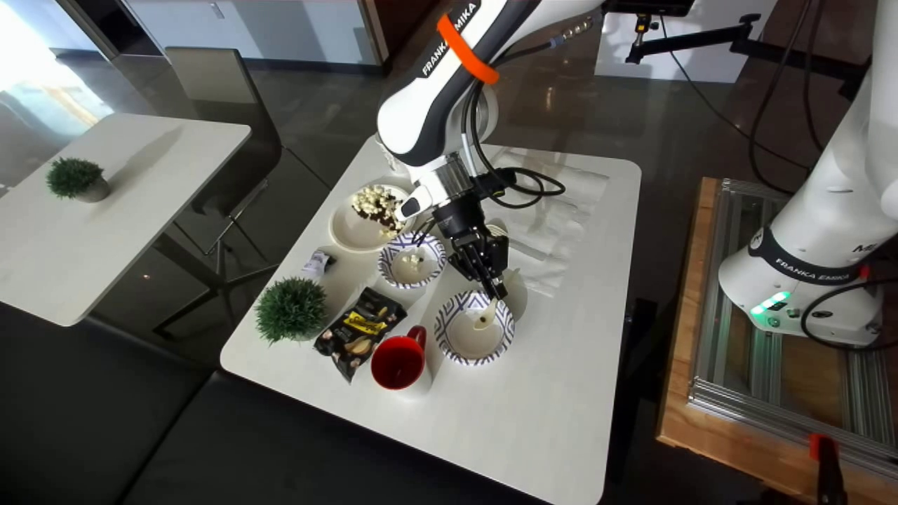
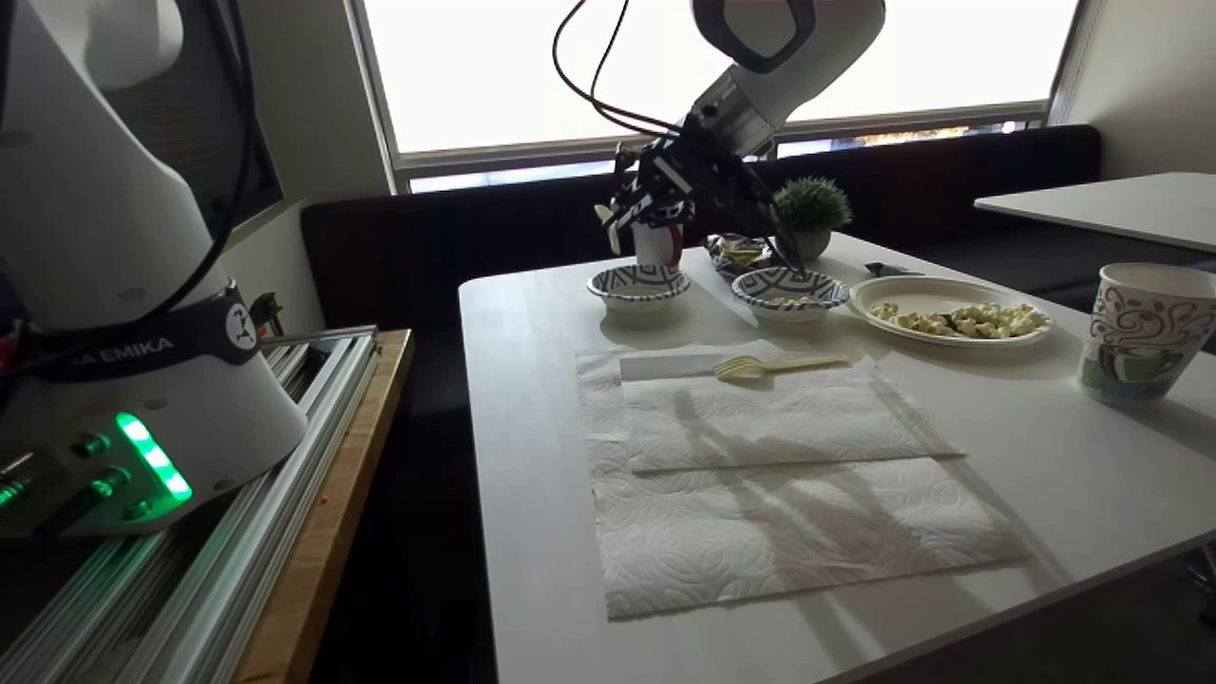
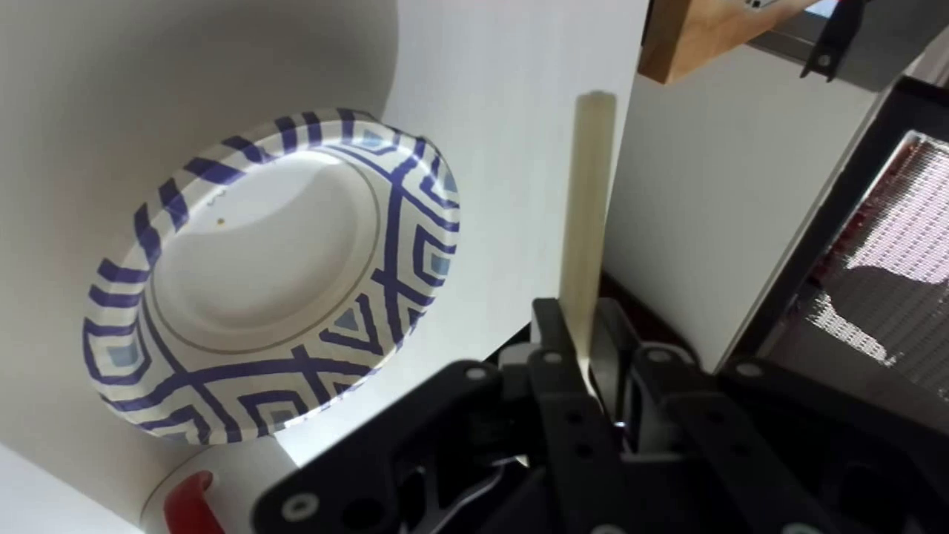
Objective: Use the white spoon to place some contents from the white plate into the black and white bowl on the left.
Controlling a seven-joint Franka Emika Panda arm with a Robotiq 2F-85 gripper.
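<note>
My gripper (image 1: 495, 287) is shut on the handle of the white spoon (image 1: 485, 318). The pale handle (image 3: 589, 200) stands between the fingertips in the wrist view. In an exterior view the spoon (image 2: 609, 228) hangs tilted above a patterned black and white bowl (image 2: 636, 296), the left one there. A small dark spot shows at the spoon's head. This bowl (image 3: 415, 297) has a pale inside with a tiny brown speck. The white plate (image 1: 351, 235) holds the contents (image 1: 377, 205), a heap of pale and dark-brown lumps. These also show in an exterior view (image 2: 993, 320).
A similar patterned bowl (image 1: 400, 277) with a few pale lumps (image 1: 412, 260) stands between plate and near bowl. A red-and-white mug (image 1: 400, 366), black snack bag (image 1: 361, 330) and plant (image 1: 291, 308) stand close by. A fork (image 2: 779, 365) lies on paper towels (image 2: 760, 513). A paper cup (image 2: 1145, 332) stands beyond.
</note>
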